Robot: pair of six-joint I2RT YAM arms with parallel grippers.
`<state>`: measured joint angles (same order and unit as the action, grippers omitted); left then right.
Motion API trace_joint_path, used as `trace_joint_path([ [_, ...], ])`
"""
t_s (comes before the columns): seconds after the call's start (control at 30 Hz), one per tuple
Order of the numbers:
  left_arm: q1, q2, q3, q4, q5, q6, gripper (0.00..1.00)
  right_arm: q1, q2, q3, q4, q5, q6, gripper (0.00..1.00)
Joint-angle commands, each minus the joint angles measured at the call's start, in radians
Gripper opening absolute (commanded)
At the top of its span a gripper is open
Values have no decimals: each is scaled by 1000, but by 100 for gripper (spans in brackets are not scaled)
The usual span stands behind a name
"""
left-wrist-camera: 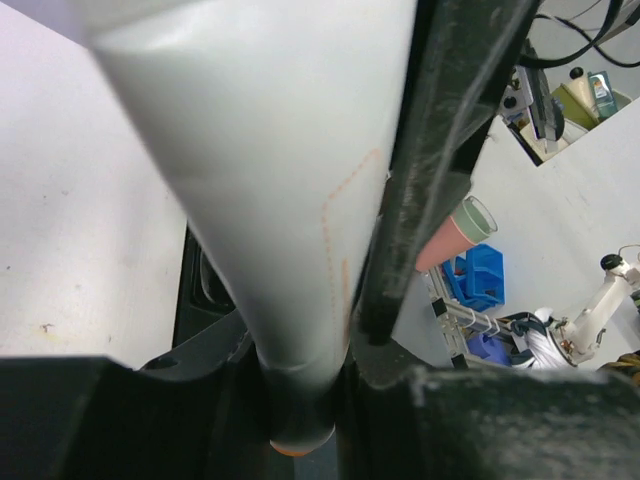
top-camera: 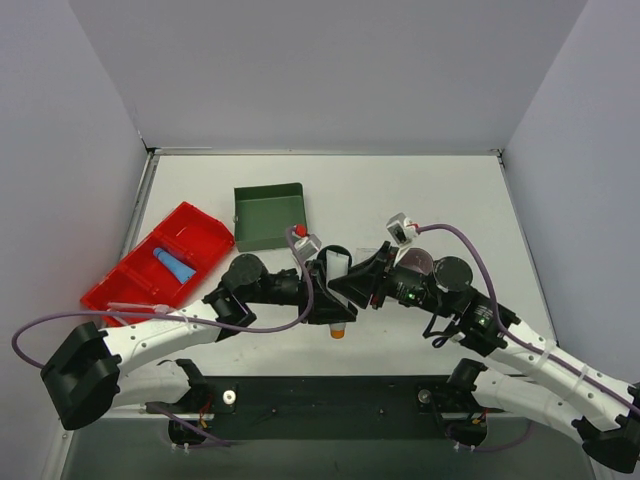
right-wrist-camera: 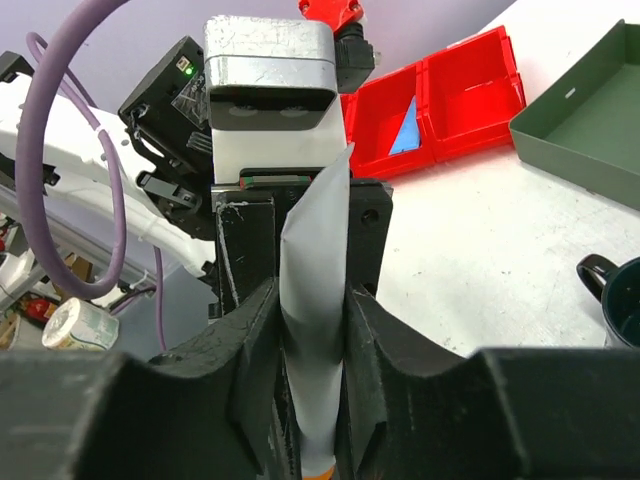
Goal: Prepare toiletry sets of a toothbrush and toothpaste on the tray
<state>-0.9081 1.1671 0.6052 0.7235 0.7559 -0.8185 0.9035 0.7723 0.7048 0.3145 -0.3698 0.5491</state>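
Nearest the lens, a pale toothpaste tube (left-wrist-camera: 260,150) is held above mid-table, pinched from both sides. The left gripper (right-wrist-camera: 308,268) is closed with its fingers pressed against the tube's flat sides, and the right gripper (right-wrist-camera: 315,340) is clamped on it too. An orange cap (top-camera: 338,331) is seen at the tube's narrow end. Beneath lies the white table (top-camera: 420,190). A red bin (top-camera: 195,235) is set at its left, and a dark green box (top-camera: 270,215) behind the grippers. A dark mug (right-wrist-camera: 615,300) is glimpsed beside them. A light-blue tube (top-camera: 173,265) is laid in one bin compartment.
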Motion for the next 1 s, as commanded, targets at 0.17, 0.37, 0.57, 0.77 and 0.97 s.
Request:
trace_joint_path([
  [0.17, 2, -66, 91, -364, -26, 258, 18, -23, -68, 128, -213, 89, -66, 56],
  [0.37, 2, -80, 197, -677, -3, 453, 15, -75, 36, 352, -619, 51, -123, 61],
  [0.57, 2, -81, 225, -780, 32, 513, 14, -123, 101, 381, -718, -75, -115, 55],
  [0.77, 0, -73, 234, -799, 36, 532, 14, -121, 124, 372, -664, -121, -87, 52],
  [0.97, 2, -67, 240, -814, 37, 542, 14, -120, 143, 357, -609, -146, -64, 50],
])
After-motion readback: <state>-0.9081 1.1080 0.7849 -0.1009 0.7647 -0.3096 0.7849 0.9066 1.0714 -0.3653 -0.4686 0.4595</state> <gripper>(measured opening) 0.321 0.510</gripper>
